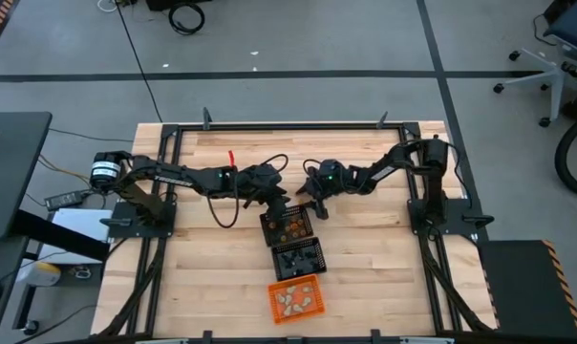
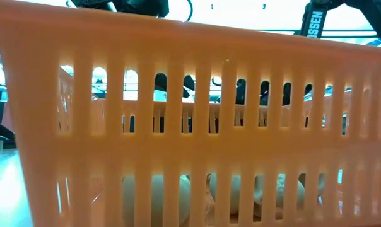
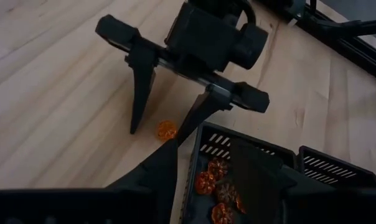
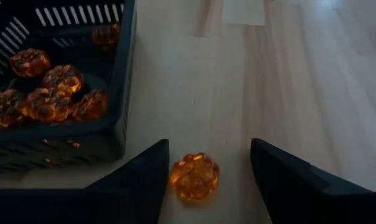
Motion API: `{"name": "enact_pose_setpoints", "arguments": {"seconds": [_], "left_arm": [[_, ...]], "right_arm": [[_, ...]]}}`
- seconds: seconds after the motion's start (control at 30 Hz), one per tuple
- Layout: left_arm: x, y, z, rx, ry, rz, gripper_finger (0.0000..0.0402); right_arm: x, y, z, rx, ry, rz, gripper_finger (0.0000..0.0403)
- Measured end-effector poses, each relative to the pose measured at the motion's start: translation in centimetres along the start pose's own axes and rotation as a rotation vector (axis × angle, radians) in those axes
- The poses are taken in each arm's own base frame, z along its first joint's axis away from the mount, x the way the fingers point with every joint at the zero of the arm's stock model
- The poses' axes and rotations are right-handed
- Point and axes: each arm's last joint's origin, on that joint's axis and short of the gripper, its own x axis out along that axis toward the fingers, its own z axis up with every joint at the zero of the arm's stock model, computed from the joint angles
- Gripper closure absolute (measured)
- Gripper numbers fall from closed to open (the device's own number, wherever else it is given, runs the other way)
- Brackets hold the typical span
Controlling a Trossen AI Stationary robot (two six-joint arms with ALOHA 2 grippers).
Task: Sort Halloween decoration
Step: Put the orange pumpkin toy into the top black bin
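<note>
Jaws of the right gripper stand wide, lowered to the table, with one orange pumpkin trinket lying loose on the wood between the two fingers, touching neither. Seen from the left wrist, that same gripper straddles the trinket just beside the corner of a black basket. Left gripper hovers over that basket's edge, jaws parted and holding nothing.

Three baskets sit in a row down the middle of the table: the black one nearest the arms holds orange trinkets, at least six countable in the right wrist view; a second black basket touches it and holds dark pieces too small to count; an orange basket lies last, with several cream-white trinkets inside. In the low view the orange basket fills the picture, pale trinkets showing through its slats
</note>
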Motion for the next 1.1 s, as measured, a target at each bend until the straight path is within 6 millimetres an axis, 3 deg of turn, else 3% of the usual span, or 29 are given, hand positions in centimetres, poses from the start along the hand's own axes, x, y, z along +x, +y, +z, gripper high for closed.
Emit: {"name": "enact_pose_setpoints", "arguments": {"seconds": [0.23, 0.63, 0.9, 1.1], "left_arm": [[0.0, 0.0, 0.0, 0.0, 0.001, 0.0, 0.0249], [0.0, 0.0, -0.1, 0.009, 0.006, 0.003, 0.0249], [0.0, 0.0, -0.1, 0.01, 0.007, 0.004, 0.0249], [0.0, 0.1, -0.1, 0.008, 0.007, 0.005, 0.0249]], "right_arm": [[0.3, 0.1, -0.4, 0.008, 0.019, 0.012, 0.0218], [-1.1, -0.3, -0.1, 0.005, 0.102, 0.009, 0.0305], [-2.0, -0.7, 0.4, 0.013, 0.119, -0.033, 0.0312], [-3.7, -0.6, 2.0, 0.013, 0.13, -0.076, 0.0313]]}}
